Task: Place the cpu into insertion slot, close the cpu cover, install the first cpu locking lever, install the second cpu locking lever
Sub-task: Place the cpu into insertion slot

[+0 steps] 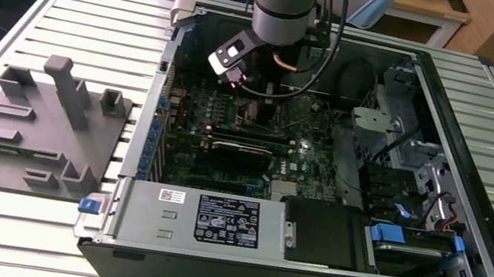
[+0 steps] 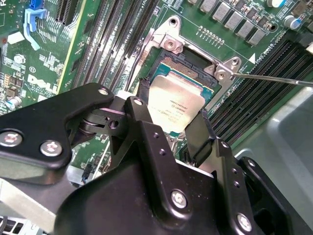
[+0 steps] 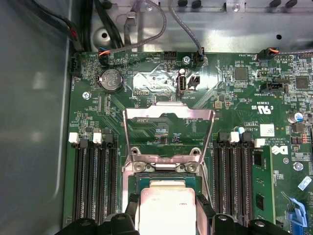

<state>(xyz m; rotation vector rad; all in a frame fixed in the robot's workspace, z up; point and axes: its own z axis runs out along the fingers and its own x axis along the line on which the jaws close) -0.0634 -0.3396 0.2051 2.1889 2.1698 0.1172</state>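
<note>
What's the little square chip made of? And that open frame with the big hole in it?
The cpu looks like metal on top: dull grey-silver, matte, softly catching the light. The cpu cover seems to be thin sheet metal, brownish-silver and slightly shiny, with a square window cut through it. It is probably steel, though the look alone can't settle that.

Cpu (image 2: 177, 104), a small square chip with a dull silver top, is held in my gripper, slightly tilted over the insertion slot (image 2: 182, 66); black frame and gold contacts show past one edge, and it is not seated. Cpu cover (image 3: 168, 114), a thin brownish-silver frame with a square window, stands swung open at the slot's hinge. A thin wire locking lever (image 2: 274, 80) sticks out free, not latched.
</note>
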